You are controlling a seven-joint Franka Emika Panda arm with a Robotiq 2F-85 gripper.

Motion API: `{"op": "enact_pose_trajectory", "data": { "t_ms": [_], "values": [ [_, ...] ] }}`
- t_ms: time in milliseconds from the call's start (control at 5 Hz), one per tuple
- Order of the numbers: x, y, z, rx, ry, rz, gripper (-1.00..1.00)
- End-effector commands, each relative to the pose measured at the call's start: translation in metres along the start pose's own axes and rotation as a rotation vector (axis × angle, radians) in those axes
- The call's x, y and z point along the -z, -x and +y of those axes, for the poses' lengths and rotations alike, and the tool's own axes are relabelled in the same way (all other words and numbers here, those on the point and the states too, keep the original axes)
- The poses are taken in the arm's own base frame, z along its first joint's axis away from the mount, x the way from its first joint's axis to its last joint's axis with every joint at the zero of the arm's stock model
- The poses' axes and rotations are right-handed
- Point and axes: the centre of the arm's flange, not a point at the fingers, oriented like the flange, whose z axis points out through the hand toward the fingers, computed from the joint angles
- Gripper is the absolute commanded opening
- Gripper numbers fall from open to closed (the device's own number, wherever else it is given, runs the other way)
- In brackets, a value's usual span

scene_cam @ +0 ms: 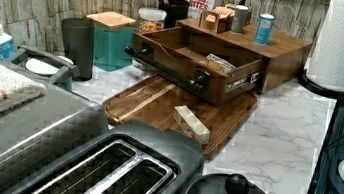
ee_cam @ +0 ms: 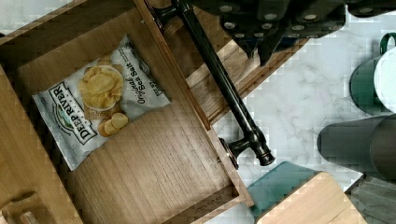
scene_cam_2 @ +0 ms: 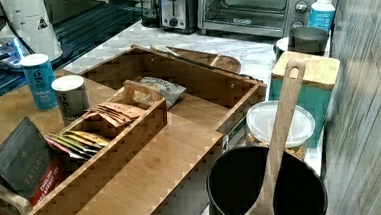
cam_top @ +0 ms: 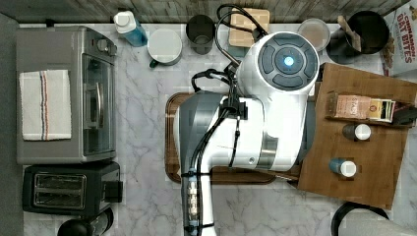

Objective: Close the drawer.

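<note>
nothing is done yet, we judge: the drawer (ee_cam: 140, 154) stands fully pulled out just below our claw (ee_cam: 268, 46), which is all but closed; pushing its handle (ee_cam: 219, 79) in remains.

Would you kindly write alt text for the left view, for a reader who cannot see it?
An open wooden drawer with a black bar handle juts from a low cabinet over a dark tray on a marble counter. A snack bag lies inside the drawer; a toaster fills the foreground.
</note>
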Motion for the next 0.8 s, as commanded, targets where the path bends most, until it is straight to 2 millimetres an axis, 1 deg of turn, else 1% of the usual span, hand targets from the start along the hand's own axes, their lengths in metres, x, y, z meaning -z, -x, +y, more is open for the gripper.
{"op": "enact_pose_trajectory", "data": {
  "t_ms": [200,400,600,800],
  "values": [
    [0.007,-0.001,-0.001,-0.001,-0.011,0.009,-1.0],
    [-0.01,0.0,-0.003,0.084,-0.011,0.002,-1.0],
    [-0.029,0.009,-0.026,0.187,0.023,0.039,-1.0],
    [-0.042,0.024,-0.046,0.256,0.035,0.061,-1.0]
  ]
}}
